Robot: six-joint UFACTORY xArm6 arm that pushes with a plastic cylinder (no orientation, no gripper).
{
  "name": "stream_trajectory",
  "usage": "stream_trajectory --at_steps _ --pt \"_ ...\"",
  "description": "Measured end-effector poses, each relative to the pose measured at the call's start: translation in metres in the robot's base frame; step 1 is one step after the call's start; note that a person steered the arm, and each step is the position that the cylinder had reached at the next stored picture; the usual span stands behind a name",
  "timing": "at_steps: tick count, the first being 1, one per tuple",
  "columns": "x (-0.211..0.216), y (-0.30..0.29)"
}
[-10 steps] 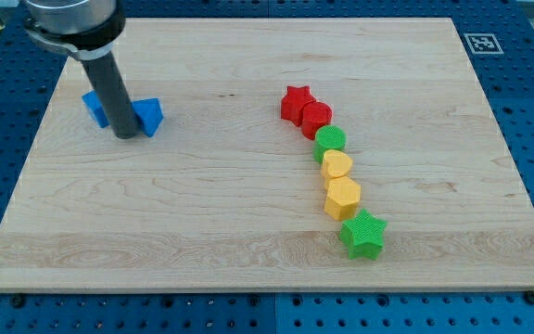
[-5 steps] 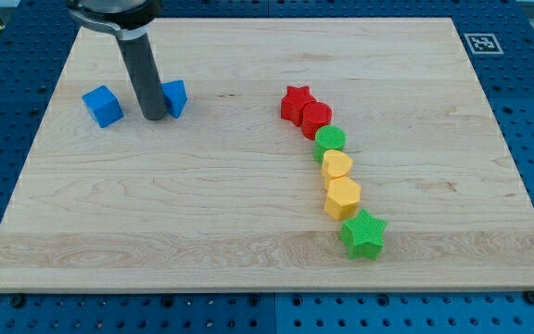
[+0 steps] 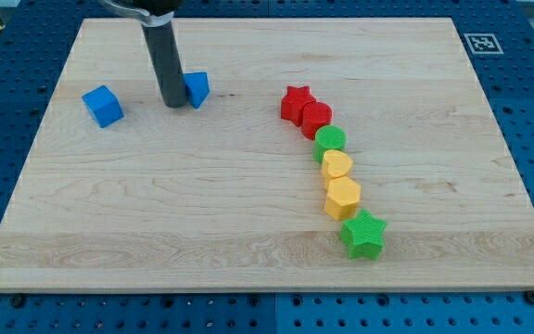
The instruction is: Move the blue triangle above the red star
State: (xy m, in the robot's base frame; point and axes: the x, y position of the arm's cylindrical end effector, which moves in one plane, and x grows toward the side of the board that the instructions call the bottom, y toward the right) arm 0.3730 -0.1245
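Nearest the view's bottom: green star [image 3: 362, 234] on the counter [image 3: 202, 223], then going up a touching chain: yellow hexagon-ish block [image 3: 342, 199], yellow heart [image 3: 336, 165], green round block [image 3: 331, 141], red round block [image 3: 316, 119], red star [image 3: 296, 102]. Further up, view's left: blue cube [image 3: 102, 105], apart from the rest. My tip [image 3: 175, 103] sits btwn cube and blue triangle [image 3: 196, 89], touching the triangle's left side. Triangle is well left of red star, approx level w/ it. No hand on this rig, only the rod.
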Motion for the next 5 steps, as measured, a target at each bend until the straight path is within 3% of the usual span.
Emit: stream_trajectory --at_steps 5 --pt "-0.007 -0.002"
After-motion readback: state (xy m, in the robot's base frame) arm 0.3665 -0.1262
